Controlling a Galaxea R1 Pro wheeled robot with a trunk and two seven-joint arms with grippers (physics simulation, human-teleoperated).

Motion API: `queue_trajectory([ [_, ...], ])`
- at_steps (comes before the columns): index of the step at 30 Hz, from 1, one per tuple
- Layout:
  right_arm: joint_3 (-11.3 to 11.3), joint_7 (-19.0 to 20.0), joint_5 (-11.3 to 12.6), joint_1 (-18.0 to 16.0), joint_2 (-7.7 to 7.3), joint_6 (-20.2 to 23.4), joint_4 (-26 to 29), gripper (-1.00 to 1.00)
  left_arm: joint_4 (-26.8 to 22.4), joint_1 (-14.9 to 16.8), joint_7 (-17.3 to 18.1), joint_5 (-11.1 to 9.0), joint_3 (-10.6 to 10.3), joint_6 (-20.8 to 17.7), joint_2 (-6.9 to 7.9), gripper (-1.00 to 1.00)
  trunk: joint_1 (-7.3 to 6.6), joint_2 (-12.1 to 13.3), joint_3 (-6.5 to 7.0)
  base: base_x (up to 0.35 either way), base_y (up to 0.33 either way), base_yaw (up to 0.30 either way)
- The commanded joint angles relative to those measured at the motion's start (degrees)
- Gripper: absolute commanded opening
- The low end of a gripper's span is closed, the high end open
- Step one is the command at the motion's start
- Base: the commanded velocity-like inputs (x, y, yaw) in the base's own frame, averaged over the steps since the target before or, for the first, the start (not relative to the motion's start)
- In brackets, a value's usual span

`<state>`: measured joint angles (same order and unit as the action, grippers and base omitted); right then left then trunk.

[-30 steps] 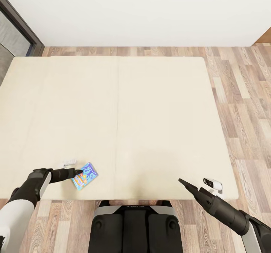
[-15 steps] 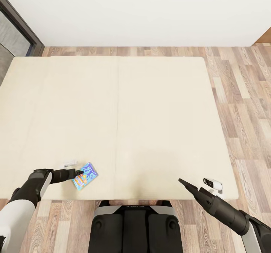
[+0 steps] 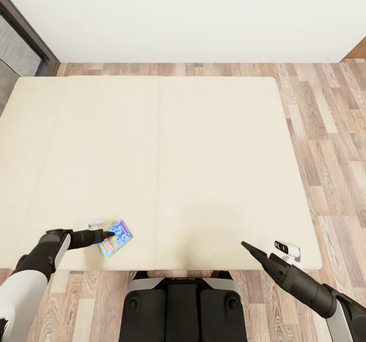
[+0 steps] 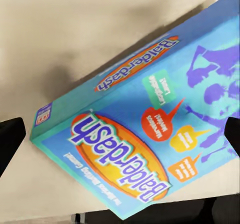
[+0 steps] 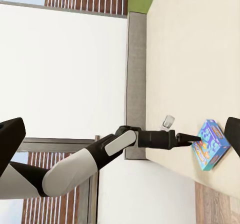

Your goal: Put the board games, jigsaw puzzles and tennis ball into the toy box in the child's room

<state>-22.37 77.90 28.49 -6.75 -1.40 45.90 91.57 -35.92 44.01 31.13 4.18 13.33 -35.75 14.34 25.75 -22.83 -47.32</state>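
A blue board game point(image 3: 118, 237) lettered Balderdash lies flat on the beige bed point(image 3: 203, 153), near its front left edge. My left gripper point(image 3: 108, 235) hovers over the box's left end, open. In the left wrist view the board game point(image 4: 150, 134) sits close beneath the gripper point(image 4: 120, 134), with one dark fingertip point(image 4: 10, 136) at each side. My right gripper point(image 3: 247, 247) hangs open over the bed's front right part, holding nothing. The right wrist view looks across the mattress to the board game point(image 5: 211, 145) and my left arm point(image 5: 100, 156).
Wood floor point(image 3: 330, 143) runs along the bed's right side and behind it, up to a white wall point(image 3: 203, 16). A dark door frame point(image 3: 30, 36) stands at the far left. My base point(image 3: 183, 306) is against the bed's near edge. A grey bed frame point(image 5: 135, 84) borders the mattress.
My left gripper has edged slightly nearer and lower over the blue board game. The box and my right arm have stayed put.
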Motion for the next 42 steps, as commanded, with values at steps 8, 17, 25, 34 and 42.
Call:
queue_trajectory([
  [8, 0.03, 0.08, 0.17, -0.02, -0.01, 0.42, 0.01, 1.00, 1.62, 0.03, 3.83, 0.48, 0.21, -0.34, -0.01, 1.00, 0.03, -0.09, -0.06, 0.000, 0.000, 0.000],
  [17, -0.01, 0.06, 0.17, -0.02, -0.01, 0.42, 0.01, 1.00, 1.73, 0.03, 3.96, 0.48, 0.21, -0.07, -0.01, 1.00, 0.03, -0.09, -0.06, 0.000, 0.000, 0.000],
  [25, -0.04, 0.12, 0.17, -0.02, -0.01, 0.42, 0.01, 1.00, 1.73, 0.03, 4.20, 0.40, 0.31, 0.00, 0.01, 1.00, 0.03, -0.09, -0.06, 0.000, 0.000, 0.000],
  [34, -0.04, 0.14, 0.17, -0.02, -0.01, 0.42, 0.01, 1.00, 1.97, 0.03, 4.32, 0.54, 0.23, -0.15, -0.08, 1.00, 0.03, -0.09, -0.06, 0.000, 0.000, 0.000],
  [42, -0.04, 0.15, 0.17, -0.02, -0.01, 0.44, 0.01, 1.00, 2.24, 0.03, 4.50, 0.50, 0.21, -0.21, -0.11, 1.00, 0.03, -0.09, -0.06, 0.000, 0.000, 0.000],
])
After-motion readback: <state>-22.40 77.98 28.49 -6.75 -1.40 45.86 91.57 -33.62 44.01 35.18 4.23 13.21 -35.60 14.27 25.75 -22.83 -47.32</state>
